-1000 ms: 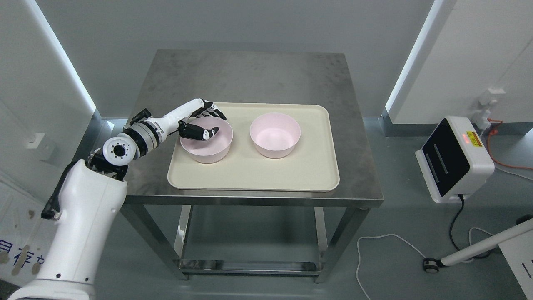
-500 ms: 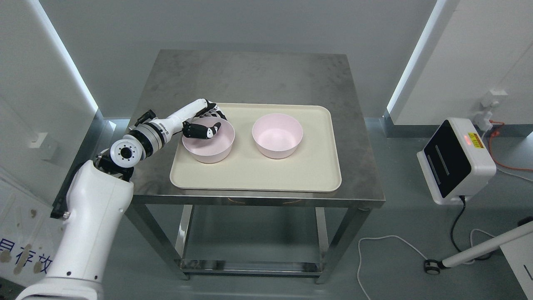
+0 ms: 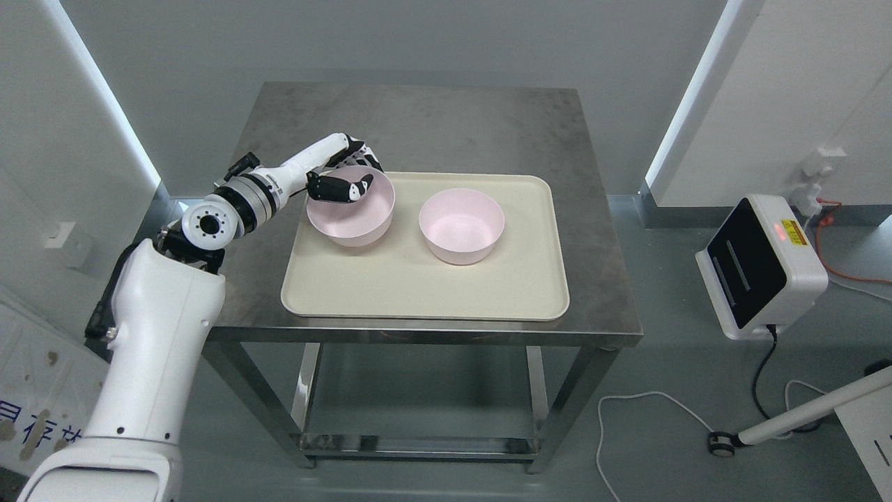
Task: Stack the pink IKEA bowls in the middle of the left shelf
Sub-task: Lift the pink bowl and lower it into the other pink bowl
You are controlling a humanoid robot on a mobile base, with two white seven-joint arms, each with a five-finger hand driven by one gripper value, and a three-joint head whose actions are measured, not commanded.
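You have a steel table [image 3: 418, 125] in front of you, and on it a cream tray [image 3: 418, 293]; take the tray as your landmark. 2 pink bowls belong to the job. The right bowl [image 3: 461, 225] sits flat on the tray, right of its middle. The left bowl [image 3: 350, 206] is over the tray's back left corner, tilted, and judging by the gap and shadow under it, it is lifted clear of the tray.

Your left hand [image 3: 345, 183] has that bowl by its back left rim: the thumb lies inside the wall, the other fingers [image 3: 362, 149] wrap round the outside, closed in a pinch on the rim. The right hand is out of view.

Expect the bowl to be light, stiff plastic, smooth and likely a bit slippery, not fragile. A rim pinch on 1 side lets it swing and tilt, so keep the thumb well down the inner wall and move gently. No shelf shows here; to nest it, bring it level above the right bowl and lower it straight in.
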